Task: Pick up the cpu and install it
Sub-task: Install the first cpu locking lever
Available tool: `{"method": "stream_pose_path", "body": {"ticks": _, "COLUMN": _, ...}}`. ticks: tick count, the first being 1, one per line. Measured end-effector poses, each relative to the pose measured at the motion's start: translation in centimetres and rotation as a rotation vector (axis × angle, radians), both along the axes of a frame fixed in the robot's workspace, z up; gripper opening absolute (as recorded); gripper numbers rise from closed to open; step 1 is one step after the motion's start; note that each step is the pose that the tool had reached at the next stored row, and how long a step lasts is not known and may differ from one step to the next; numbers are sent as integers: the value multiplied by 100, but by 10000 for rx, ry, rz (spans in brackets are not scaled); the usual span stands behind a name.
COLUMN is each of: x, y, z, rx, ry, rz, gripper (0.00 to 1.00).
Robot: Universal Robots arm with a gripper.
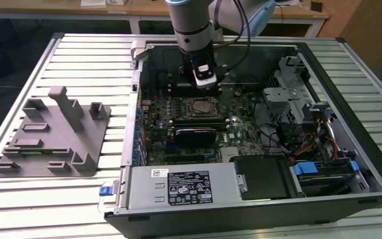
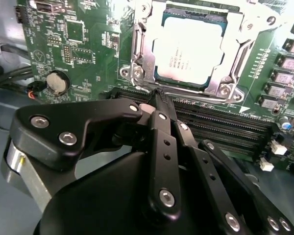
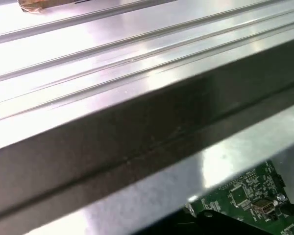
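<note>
Printed labels visible but not legible: a black one point(image 1: 190, 191) and a small white one point(image 1: 158, 173) on the grey power supply point(image 1: 177, 194) in the exterior view, faint marking on the cpu point(image 2: 187, 53) top, tiny white lettering on the green motherboard point(image 2: 83, 49).
</note>
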State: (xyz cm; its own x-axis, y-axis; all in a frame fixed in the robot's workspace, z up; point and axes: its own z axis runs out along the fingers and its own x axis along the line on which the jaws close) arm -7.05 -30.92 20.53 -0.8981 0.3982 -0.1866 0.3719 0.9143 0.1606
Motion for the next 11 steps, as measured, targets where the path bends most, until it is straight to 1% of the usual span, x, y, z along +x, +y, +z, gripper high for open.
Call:
{"method": "stream_pose_path", "body": {"ticks": 4, "x": 0, "y": 0, "z": 53, "rx": -64, "ry": -14, "rz": 1, "gripper": 11}}
{"method": "stream_pose_path", "body": {"ticks": 11, "x": 0, "y": 0, "z": 55, "rx": -87, "ry": -10, "rz": 1, "gripper": 11}}
